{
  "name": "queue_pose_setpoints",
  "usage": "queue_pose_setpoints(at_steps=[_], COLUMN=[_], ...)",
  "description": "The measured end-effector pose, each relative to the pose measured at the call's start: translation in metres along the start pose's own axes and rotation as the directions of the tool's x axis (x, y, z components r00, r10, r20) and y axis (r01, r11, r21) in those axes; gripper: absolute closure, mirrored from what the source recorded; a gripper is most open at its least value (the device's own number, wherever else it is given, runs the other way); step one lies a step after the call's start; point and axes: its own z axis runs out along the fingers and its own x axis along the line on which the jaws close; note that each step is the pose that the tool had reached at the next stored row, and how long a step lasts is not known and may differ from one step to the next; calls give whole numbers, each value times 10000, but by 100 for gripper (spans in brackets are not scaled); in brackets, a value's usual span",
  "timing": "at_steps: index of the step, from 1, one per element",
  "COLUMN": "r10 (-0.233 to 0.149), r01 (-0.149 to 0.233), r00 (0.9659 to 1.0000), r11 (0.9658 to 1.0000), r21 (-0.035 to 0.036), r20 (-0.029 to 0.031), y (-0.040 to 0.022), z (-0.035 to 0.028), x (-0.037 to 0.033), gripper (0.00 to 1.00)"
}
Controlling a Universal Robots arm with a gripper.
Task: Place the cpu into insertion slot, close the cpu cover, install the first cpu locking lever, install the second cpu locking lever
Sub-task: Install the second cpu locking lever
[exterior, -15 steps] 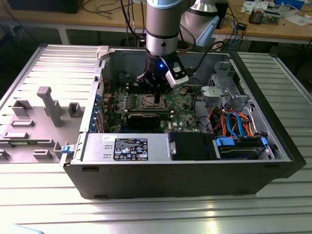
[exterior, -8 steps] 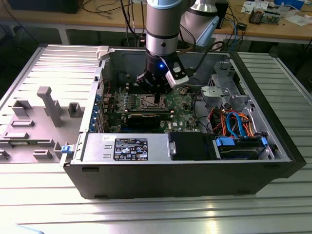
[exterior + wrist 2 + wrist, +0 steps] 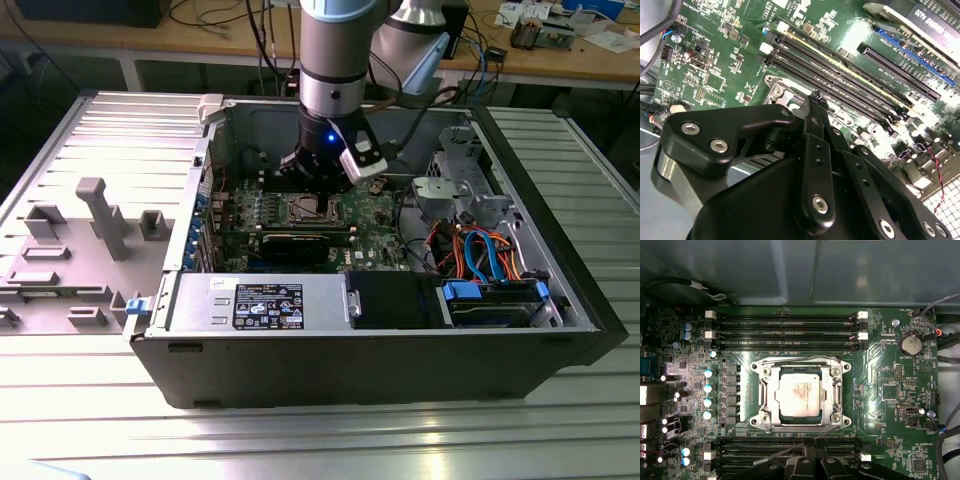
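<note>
Closed on nothing I can see, the gripper (image 3: 810,444) is hanging just beside the loose wire lever (image 3: 785,452), so I am judging this a lever step needing a careful push, the chip (image 3: 799,392) sitting in its socket (image 3: 790,371) under the metal frame (image 3: 834,390).

Little wording legible with certainty. Black label (image 3: 268,306) with white print and small symbols on the silver power supply housing (image 3: 320,300) in the exterior view, beside a small white sticker (image 3: 218,284) with tiny dark marks. Faint dark lines of print across the metal top of the cpu (image 3: 801,391) in the first wrist view. Small white lettering scattered over the green motherboard (image 3: 890,385), some next to the round coin battery (image 3: 910,344). White characters on the black graphics card (image 3: 935,17) in the second wrist view, cut off by the edge.
</note>
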Motion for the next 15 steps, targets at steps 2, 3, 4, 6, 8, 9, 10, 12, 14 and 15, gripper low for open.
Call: queue_pose_setpoints(at_steps=[2, 3, 4, 6, 8, 9, 10, 12, 14, 15], r10=[0, 0, 1, 1, 0, 0, 0, 0, 0, 0], r01=[0, 0, -1, -1, 0, 0, 0, 0, 0, 0], r00=[10000, 10000, 10000, 10000, 10000, 10000, 10000, 10000, 10000, 10000], r11=[10000, 10000, 10000, 10000, 10000, 10000, 10000, 10000, 10000, 10000], r21=[0, -2, -2, -3, -2, -3, -2, -4, -11, -15], r20=[0, 1, 0, 1, 0, 0, 0, 0, 0, 0], y=[-17, -25, -33, -35, -38, -38, -38, -39, -39, -40], z=[0, 1, 0, 1, 0, 0, 0, 0, 0, 0], x=[1, 1, 2, 2, 2, 2, 2, 2, 7, 11], gripper=[89, 89, 89, 89, 89, 89, 89, 89, 89, 89])
